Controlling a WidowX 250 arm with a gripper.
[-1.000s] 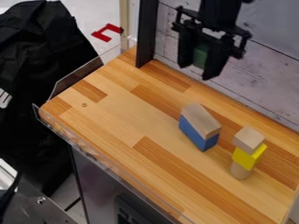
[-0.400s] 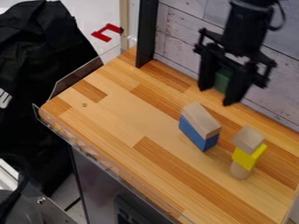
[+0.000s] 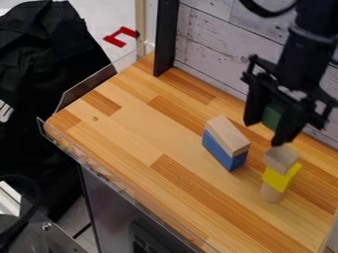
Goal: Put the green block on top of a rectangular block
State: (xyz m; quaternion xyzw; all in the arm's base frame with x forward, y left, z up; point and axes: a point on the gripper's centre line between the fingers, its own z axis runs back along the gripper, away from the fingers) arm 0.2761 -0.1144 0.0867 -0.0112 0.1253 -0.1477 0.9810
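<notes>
"Where's the green block point(image 3: 273, 115)?"

"Between the gripper's point(image 3: 265, 133) fingers, which are closed on its sides. Their tips reach lower than it does."

"And the gripper?"

"Up in the air, tilted, toward the worktop's point(image 3: 142, 143) far edge, by the wall point(image 3: 218, 44). One fingertip looks near the cube point(image 3: 281, 158); I can't tell whether they touch."

"What's under the cube?"

"The yellow block point(image 3: 278, 179), on a round peg point(image 3: 271, 193), toward the right edge. Nearer the middle, a plank point(image 3: 226, 135) lies on the blue block point(image 3: 223, 151)."

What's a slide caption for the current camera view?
Gripper holding a green block above two small block stacks.
</notes>
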